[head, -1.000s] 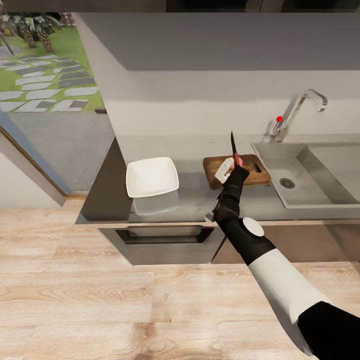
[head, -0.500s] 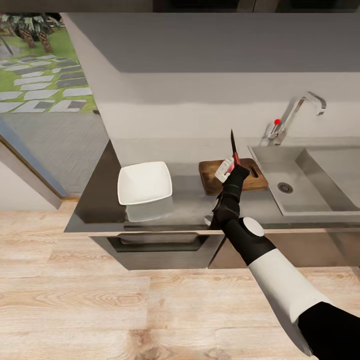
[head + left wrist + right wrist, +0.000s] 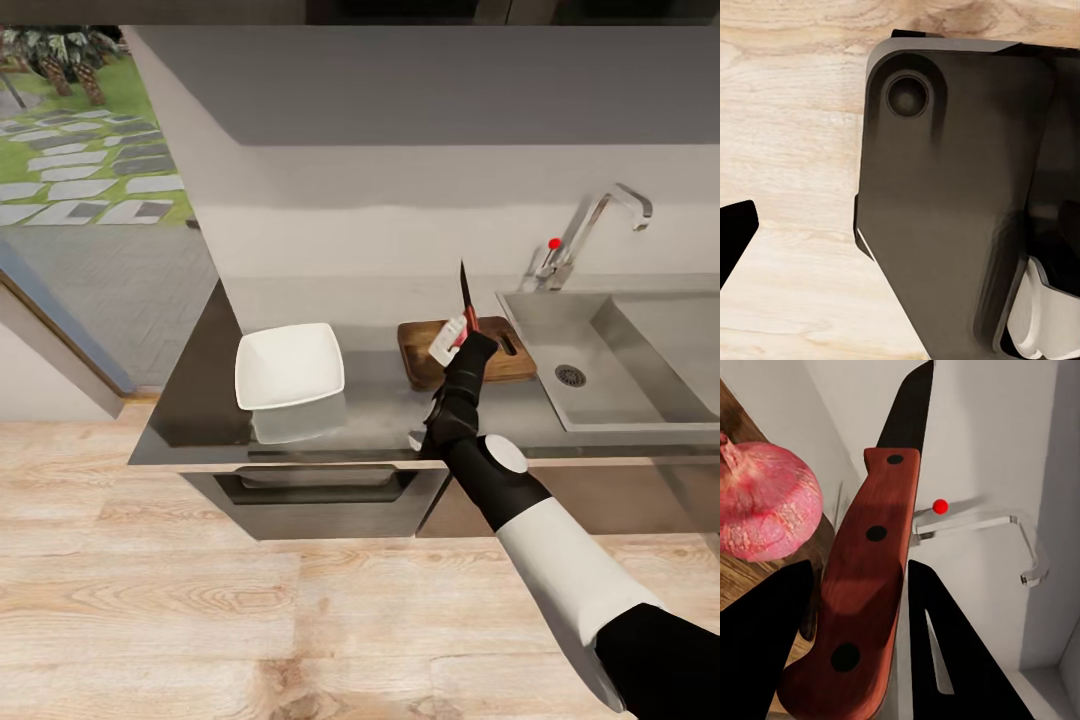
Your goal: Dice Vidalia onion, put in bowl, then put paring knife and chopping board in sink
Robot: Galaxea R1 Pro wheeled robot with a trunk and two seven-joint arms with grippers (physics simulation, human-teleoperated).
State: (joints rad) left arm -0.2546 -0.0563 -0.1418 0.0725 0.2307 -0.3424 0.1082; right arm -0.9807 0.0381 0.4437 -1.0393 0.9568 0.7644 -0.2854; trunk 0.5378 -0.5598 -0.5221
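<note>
Paring knife (image 3: 866,577): handle showing reddish-brown with three black rivets, blade showing dark, near black. Vidalia onion (image 3: 761,502): showing mottled pink-red with paler streaks. Chopping board (image 3: 420,350): showing dark brown wood grain. Bowl (image 3: 289,365): showing plain white. Tabletop (image 3: 200,400): gleaming glossy dark grey. Sink (image 3: 610,370): showing grey steel; lever knob (image 3: 555,243) showing red. Floor (image 3: 200,620): showing pale wood grain.

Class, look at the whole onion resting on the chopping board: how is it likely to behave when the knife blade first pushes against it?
The Vidalia onion is round, so it will probably roll across the chopping board. Its skin looks smooth, so the paring knife in the right end effector may slip.
</note>
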